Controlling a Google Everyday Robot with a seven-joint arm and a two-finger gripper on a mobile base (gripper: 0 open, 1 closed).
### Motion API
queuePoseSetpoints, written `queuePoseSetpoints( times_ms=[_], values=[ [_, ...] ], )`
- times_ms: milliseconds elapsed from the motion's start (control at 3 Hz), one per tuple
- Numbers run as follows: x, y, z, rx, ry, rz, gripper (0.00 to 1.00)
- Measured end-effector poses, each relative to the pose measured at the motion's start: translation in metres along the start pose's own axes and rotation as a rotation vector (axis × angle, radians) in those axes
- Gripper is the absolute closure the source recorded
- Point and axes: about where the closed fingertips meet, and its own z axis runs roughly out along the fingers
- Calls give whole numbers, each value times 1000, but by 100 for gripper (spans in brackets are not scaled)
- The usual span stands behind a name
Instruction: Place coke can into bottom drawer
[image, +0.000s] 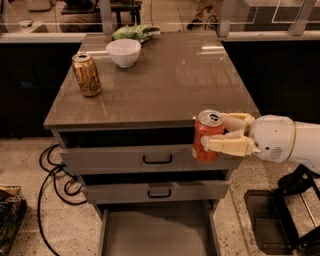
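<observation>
Coke can: the coke can (207, 136) is in the air at about 4 o'clock from the middle of the table (165, 80); it is just past the front edge, in front of the top drawer (125, 160); it is upright, with the silver top up, so nothing can spill.
Claw: the claw (214, 131) comes in from 3 o'clock; it is closed on the coke can, with one finger on each side; it holds the can by the sides so the bottom is free to be set down.
Arm: the white arm (280, 140) reaches in from the right, so it does not hang over the open drawer.
Bottom drawer: the bottom drawer (155, 232) is at 6 o'clock and stands open; its grey floor looks bare; it lies lower than the can and to the can's 7 o'clock.
Upper drawers: the top drawer and the middle drawer (120, 192) look pushed in, so they do not block the way down.
Other things: a gold can (86, 75) at 10 o'clock on the table; a white bowl (124, 52) at 11 o'clock; a green thing (135, 33) behind the bowl; all are well apart from the claw.
Step now: I think the can is being carried to the drawer.
Next move: I think the can needs to go down and a bit left, then be let go on the floor of the drawer.
Watch out: the can could bump the fronts of the upper drawers on the way down; it could tip over if it is let go too high.
</observation>
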Motion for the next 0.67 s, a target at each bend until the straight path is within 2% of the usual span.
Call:
queuePoseSetpoints(
  times_ms=[333,667],
  values=[
    [13,-8,18,-14,15,-4,100],
    [72,-29,73,-69,45,10,100]
  ],
)
